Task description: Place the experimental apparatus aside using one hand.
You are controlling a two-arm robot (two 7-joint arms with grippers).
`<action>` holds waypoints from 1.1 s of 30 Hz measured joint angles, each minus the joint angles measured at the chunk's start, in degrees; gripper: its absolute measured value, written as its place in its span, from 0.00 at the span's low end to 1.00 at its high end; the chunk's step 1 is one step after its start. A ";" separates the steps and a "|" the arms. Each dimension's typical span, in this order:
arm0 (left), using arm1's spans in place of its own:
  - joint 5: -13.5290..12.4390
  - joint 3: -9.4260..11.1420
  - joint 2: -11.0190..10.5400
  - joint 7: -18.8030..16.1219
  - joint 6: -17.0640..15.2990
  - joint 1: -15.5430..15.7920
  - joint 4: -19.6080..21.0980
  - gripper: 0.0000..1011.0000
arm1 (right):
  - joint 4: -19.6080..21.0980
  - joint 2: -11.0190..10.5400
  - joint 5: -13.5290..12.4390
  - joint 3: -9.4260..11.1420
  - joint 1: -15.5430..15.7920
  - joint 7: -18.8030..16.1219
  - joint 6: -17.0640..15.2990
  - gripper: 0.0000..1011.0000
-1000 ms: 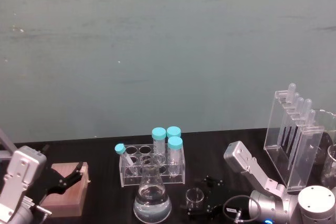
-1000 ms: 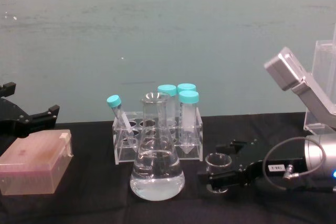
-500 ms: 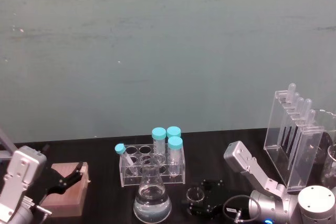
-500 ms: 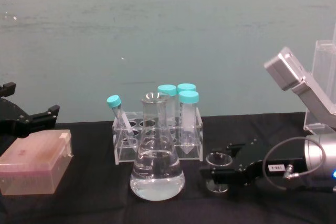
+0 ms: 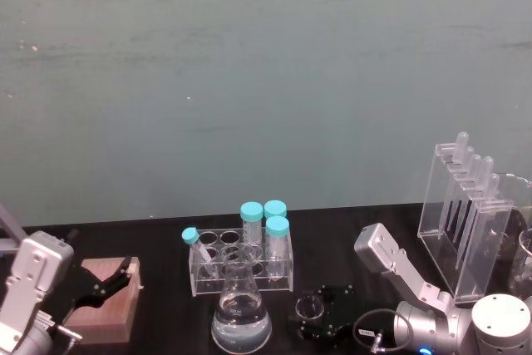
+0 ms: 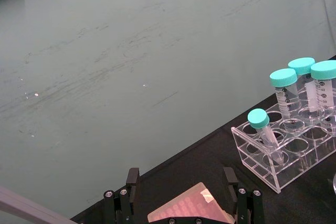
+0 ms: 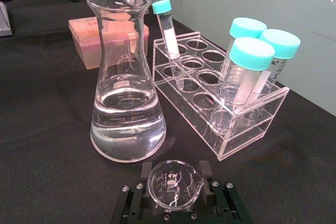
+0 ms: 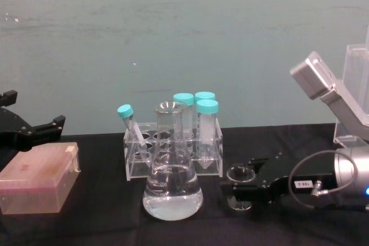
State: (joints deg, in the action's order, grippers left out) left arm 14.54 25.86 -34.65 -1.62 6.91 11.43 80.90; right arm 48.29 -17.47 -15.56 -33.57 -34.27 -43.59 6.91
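- The right gripper [image 8: 243, 186] is seen low over the black tabletop [image 8: 104, 223]. It's clamped on the small beaker [image 7: 173, 183], with one finger pressed against each side of the glass.
- Whether the beaker's base is actually off the tabletop can't be told, tbh.
- The conical flask [image 8: 172, 191], about a third full of clear liquid, is found upright at the beaker's 9 o'clock. It's close by, but no contact is seen.
- A clear tube rack [image 5: 218, 277] is parked at roughly 11 o'clock from the beaker, just behind the flask. Three fat teal-capped tubes are stood upright in it and one slim tube is leaned at its left end.
- The tall acrylic stand [image 5: 465, 230] with its pipettes is spotted at about 2 o'clock from the right gripper, well apart, by the tabletop's right edge.
- Way off at 9 o'clock, the left gripper [image 6: 181, 190] is held with its jaws spread wide, just above a pink tip box [image 8: 36, 184].
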 joint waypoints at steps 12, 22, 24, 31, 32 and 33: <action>0.00 0.00 0.00 0.00 0.00 0.00 0.00 0.99 | 0.28 -0.12 0.13 0.00 0.11 0.23 0.00 0.53; 0.00 0.00 0.00 0.00 0.00 0.00 0.00 0.99 | 3.38 -1.05 0.99 0.44 1.46 2.41 -0.16 0.53; 0.00 0.00 0.00 0.00 0.00 0.00 0.00 0.99 | 3.92 -1.18 1.03 0.59 1.68 2.72 -0.25 0.53; 0.00 0.00 0.00 0.00 0.00 0.00 0.00 0.99 | 4.73 -1.21 1.23 1.43 2.08 4.93 -1.67 0.53; 0.01 0.00 0.00 0.00 0.00 0.00 0.00 0.99 | 4.66 -1.04 1.43 1.68 2.09 5.86 -1.99 0.53; 0.00 0.00 0.00 0.00 0.00 0.00 0.00 0.99 | 4.55 -0.92 1.52 1.84 2.08 6.34 -2.15 0.53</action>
State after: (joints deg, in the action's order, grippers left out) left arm 14.55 25.86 -34.65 -1.62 6.90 11.43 80.90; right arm 52.84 -18.39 -14.03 -31.73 -32.19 -37.25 4.76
